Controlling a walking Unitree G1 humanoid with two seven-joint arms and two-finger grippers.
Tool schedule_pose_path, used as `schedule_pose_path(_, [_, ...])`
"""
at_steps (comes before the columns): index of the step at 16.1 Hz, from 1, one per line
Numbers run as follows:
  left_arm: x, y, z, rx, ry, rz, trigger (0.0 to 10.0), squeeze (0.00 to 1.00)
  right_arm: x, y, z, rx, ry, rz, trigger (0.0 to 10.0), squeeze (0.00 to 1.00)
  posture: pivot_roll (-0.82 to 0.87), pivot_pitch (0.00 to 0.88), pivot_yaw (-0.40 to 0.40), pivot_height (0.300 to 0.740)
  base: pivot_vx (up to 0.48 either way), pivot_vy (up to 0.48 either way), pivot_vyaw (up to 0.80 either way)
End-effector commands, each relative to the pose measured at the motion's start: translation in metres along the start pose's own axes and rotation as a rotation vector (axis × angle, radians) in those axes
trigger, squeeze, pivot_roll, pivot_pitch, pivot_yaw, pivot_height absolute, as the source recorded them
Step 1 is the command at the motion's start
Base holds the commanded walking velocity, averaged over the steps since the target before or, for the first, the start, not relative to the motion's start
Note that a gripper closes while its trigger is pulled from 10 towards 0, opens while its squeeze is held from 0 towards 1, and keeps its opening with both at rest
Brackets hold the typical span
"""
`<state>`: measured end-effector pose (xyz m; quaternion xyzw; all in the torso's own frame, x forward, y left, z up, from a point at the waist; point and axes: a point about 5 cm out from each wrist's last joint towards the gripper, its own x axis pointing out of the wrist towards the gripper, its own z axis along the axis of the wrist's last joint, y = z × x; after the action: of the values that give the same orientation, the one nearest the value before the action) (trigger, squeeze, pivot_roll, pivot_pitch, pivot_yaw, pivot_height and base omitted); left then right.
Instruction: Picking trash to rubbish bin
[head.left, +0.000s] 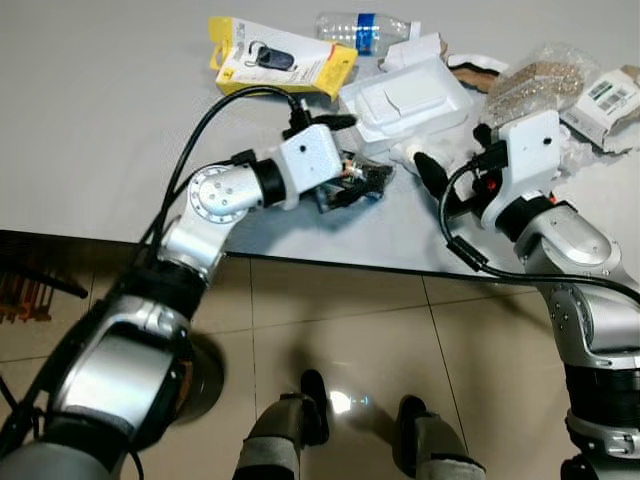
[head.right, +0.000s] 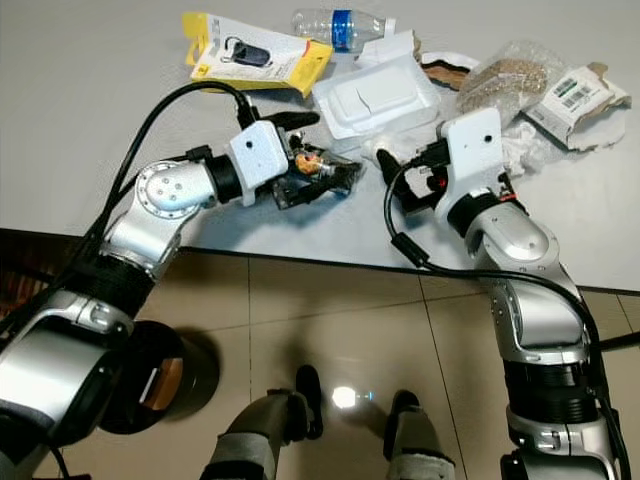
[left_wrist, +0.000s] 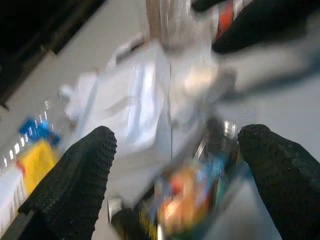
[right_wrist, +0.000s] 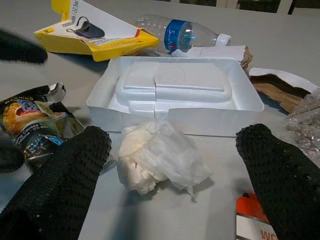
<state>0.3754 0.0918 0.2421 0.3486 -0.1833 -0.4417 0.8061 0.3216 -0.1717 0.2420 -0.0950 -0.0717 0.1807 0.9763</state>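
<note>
- We see a crumpled foil snack wrapper (head.right: 318, 172), dark with orange print, lying near the front edge of the grey table (head.right: 90, 120)
- Our left gripper (head.right: 340, 178) sits over it, black fingers (left_wrist: 75, 180) spread wide on either side; we cannot tell if they touch it
- Just beside the wrapper lies a crumpled white tissue wad (right_wrist: 155, 157), against the front wall of a white moulded plastic tray (right_wrist: 175, 95)
- Our right gripper (right_wrist: 170, 175) hovers wide open with the wad between its fingers, holding nothing
- Toward the far edge lie a yellow cardboard blister pack (head.left: 280, 58) and a clear plastic bottle with a blue label (head.left: 362, 30)
- Near the table's right edge are a clear piece of bubble wrap (head.left: 535, 85) and a torn white carton (head.left: 610, 100)
</note>
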Motion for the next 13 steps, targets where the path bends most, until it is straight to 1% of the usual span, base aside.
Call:
schedule_pose_path(1, [-0.002, -0.003, -0.007, 0.016, 0.043, -0.042, 10.0, 0.0, -0.001, 0.005, 0.0, -0.002, 0.004, 0.028, 10.0, 0.0, 0.05, 0.361, 0.14, 0.74, 0.0, 0.0, 0.0])
schedule_pose_path(6, [-0.004, -0.009, -0.015, 0.007, 0.065, -0.083, 10.0, 0.0, -0.004, 0.006, -0.002, 0.003, 0.01, 0.03, 10.0, 0.0, 0.05, 0.372, 0.141, 0.74, 0.0, 0.0, 0.0])
schedule_pose_path(9, [-0.002, -0.011, -0.019, -0.001, 0.078, -0.073, 10.0, 0.0, -0.003, 0.007, -0.002, 0.007, 0.012, 0.032, 10.0, 0.0, 0.05, 0.373, 0.141, 0.74, 0.0, 0.0, 0.0])
schedule_pose_path(13, [0.004, -0.011, -0.022, 0.0, 0.097, 0.014, 10.0, 0.0, -0.003, 0.008, -0.003, 0.008, 0.012, 0.032, 10.0, 0.0, 0.05, 0.37, 0.14, 0.74, 0.0, 0.0, 0.0])
